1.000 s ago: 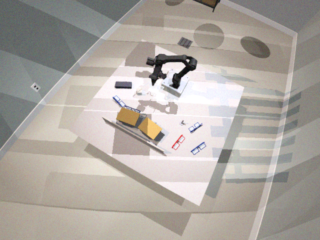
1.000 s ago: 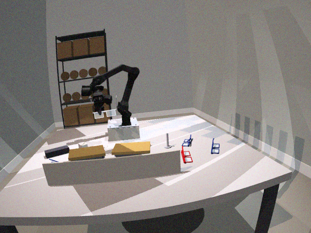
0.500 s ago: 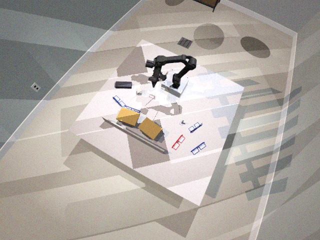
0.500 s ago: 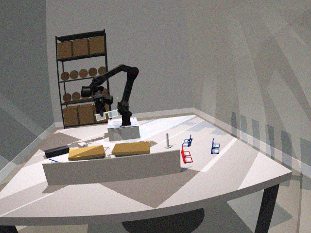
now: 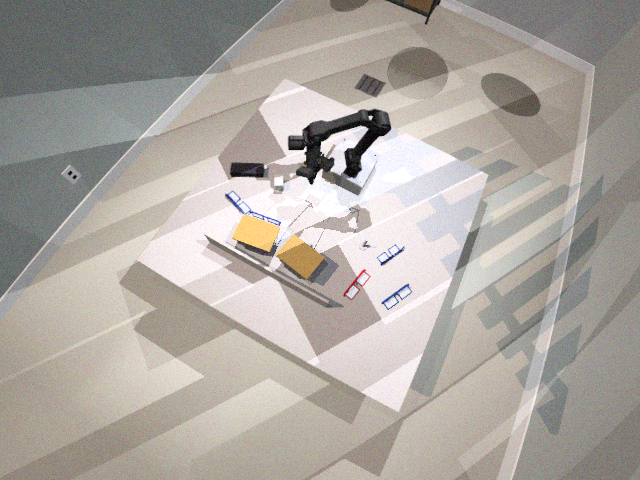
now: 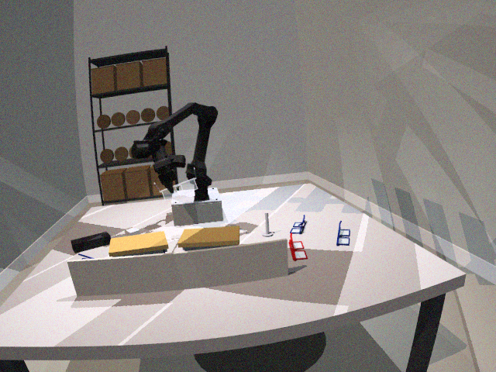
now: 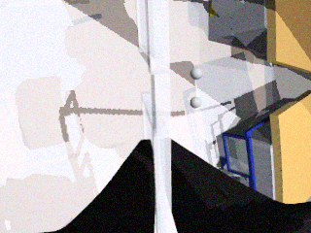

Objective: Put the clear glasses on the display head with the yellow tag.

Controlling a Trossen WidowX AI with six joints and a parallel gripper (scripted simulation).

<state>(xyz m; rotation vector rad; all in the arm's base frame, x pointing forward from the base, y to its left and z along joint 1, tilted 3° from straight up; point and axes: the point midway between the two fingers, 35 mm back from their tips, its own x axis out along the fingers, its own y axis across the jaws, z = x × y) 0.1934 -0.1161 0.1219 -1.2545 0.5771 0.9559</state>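
My gripper is shut on the clear glasses and holds them high above the table, on the robot side of the heads. The frame runs as a pale bar through the fingertips in the wrist view; its temples are thin and hard to see. Two heads with orange-yellow tops stand side by side. The right head shows a small yellow patch in the wrist view, probably the tag. The left head has blue glasses at its robot-facing side.
A long upright panel stands in front of the heads, on the side away from the robot. A black box and a small pale block lie left. A thin stand, red glasses and two blue glasses are right; another blue pair lies left.
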